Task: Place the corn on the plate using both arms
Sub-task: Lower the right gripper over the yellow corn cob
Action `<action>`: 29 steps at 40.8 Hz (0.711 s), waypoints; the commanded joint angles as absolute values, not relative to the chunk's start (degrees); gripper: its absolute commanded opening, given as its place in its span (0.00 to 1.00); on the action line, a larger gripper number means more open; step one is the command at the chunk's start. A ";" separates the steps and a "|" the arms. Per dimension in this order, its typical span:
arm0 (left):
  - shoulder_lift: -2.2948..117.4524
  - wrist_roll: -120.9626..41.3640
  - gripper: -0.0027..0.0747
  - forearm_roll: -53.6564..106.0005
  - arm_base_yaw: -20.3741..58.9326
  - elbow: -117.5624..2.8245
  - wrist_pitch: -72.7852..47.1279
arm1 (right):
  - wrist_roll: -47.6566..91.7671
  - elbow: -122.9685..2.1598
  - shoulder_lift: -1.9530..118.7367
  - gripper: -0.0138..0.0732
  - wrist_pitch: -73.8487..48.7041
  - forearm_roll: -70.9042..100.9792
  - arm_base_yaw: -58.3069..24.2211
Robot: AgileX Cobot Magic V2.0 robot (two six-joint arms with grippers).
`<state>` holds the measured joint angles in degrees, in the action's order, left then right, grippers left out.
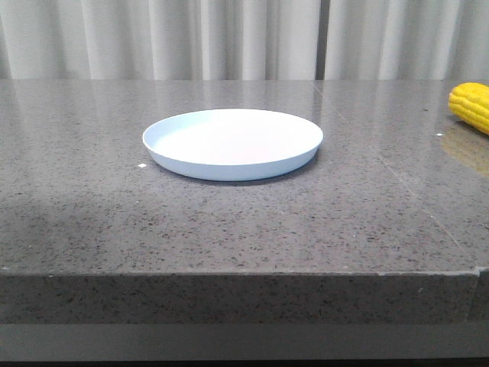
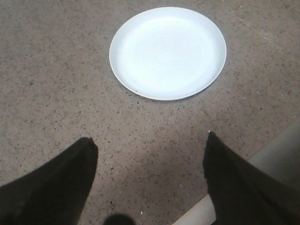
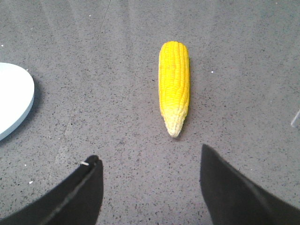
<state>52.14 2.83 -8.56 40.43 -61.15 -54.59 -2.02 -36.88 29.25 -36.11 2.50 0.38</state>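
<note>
The pale-blue plate (image 1: 232, 143) sits empty in the middle of the grey stone table. It also shows in the left wrist view (image 2: 168, 51) and its rim shows in the right wrist view (image 3: 14, 102). The yellow corn (image 1: 471, 105) lies on the table at the far right edge of the front view. In the right wrist view the corn (image 3: 174, 85) lies just beyond the fingertips, its paler tip toward them. My left gripper (image 2: 150, 145) is open and empty above the table, short of the plate. My right gripper (image 3: 149, 157) is open and empty. Neither gripper shows in the front view.
The table's front edge (image 1: 244, 274) runs across the front view. A pale strip past the table's edge (image 2: 276, 159) shows near my left gripper. White curtains (image 1: 229, 38) hang behind the table.
</note>
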 commanded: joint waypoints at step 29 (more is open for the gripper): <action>42.14 3.58 0.65 -8.88 40.97 -56.21 -51.20 | -1.87 -38.45 30.17 0.72 -28.89 1.20 0.49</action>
<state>42.35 2.88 -8.56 40.53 -54.80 -54.44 -2.02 -36.88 29.27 -34.20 2.50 0.38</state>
